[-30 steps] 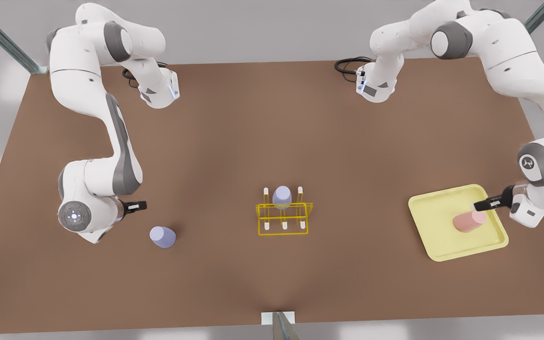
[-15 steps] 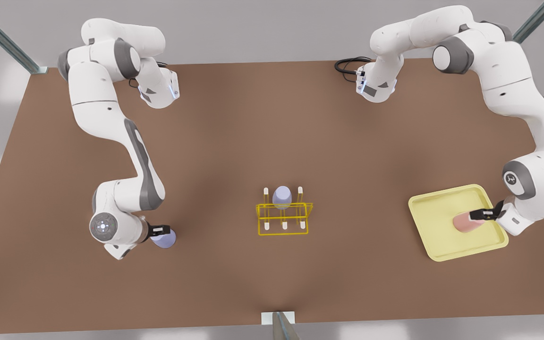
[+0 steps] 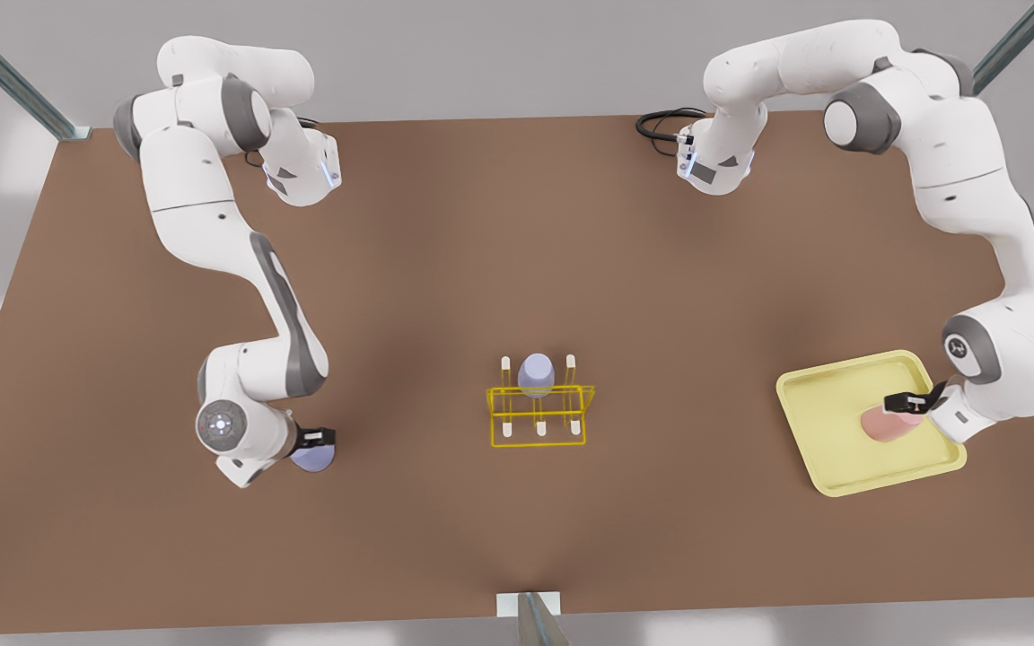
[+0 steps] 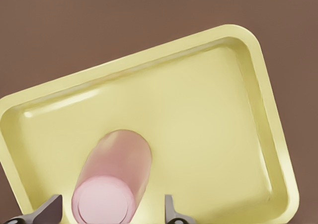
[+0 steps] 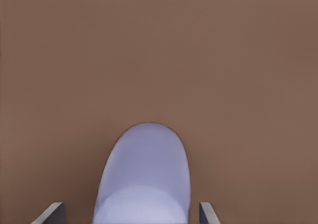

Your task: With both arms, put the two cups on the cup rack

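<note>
A salmon pink cup stands upside down in a pale yellow tray at the front view's right. My left gripper is open, one finger on each side of the cup's base end. At the front view's left a lavender cup stands on the brown table. My right gripper is open around it, fingers apart from its sides. The yellow cup rack stands mid-table with another lavender cup upside down on a rear peg.
Both arm bases stand at the table's far edge, with a black cable beside the one on the front view's right. Bare brown table lies between the rack and each cup.
Both grippers have dropped and moved in over their cups: the right one onto the lavender cup, the left one further over the pink cup. The cups and rack stayed put.
</note>
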{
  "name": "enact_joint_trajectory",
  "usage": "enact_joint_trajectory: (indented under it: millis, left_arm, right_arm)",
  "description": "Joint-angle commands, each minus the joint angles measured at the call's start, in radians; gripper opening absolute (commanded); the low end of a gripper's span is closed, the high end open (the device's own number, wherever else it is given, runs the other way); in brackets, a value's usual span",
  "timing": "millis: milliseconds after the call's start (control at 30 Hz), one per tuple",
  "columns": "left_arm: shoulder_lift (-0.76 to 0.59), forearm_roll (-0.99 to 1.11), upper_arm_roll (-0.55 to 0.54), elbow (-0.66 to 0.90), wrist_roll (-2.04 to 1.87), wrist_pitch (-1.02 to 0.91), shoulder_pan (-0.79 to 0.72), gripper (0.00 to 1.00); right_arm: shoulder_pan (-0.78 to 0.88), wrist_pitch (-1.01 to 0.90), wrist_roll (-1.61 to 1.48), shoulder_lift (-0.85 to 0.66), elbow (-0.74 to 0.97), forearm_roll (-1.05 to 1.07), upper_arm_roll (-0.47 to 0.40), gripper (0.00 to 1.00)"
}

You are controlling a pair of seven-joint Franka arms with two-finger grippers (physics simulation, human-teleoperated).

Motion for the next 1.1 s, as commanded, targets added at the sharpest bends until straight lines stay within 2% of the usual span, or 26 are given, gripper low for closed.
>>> enact_joint_trajectory:
  millis: [0,800,833,867,1067]
  left_arm:
    - [0.012,-0.002,0.001,0.0,0.097,0.052,0.001,1.0]
    - [0.063,-0.008,0.001,-0.029,0.08,0.138,0.009,1.0]
    - [0.063,-0.005,-0.001,-0.029,0.052,0.138,0.007,0.93]
    - [0.063,-0.005,-0.001,-0.029,0.046,0.138,0.006,0.9]
    - [0.06,-0.004,-0.001,-0.029,0.046,0.137,0.004,0.9]
  right_arm:
    - [0.001,0.033,0.039,0.005,0.0,0.001,0.0,1.0]
    - [-0.015,0.036,0.022,0.043,-0.007,-0.003,-0.001,1.0]
    - [-0.014,0.036,0.022,0.045,-0.005,-0.009,-0.001,1.0]
    - [-0.014,0.036,0.022,0.045,-0.005,-0.009,-0.001,1.0]
    - [-0.011,0.036,0.024,0.06,0.009,-0.009,-0.001,1.0]
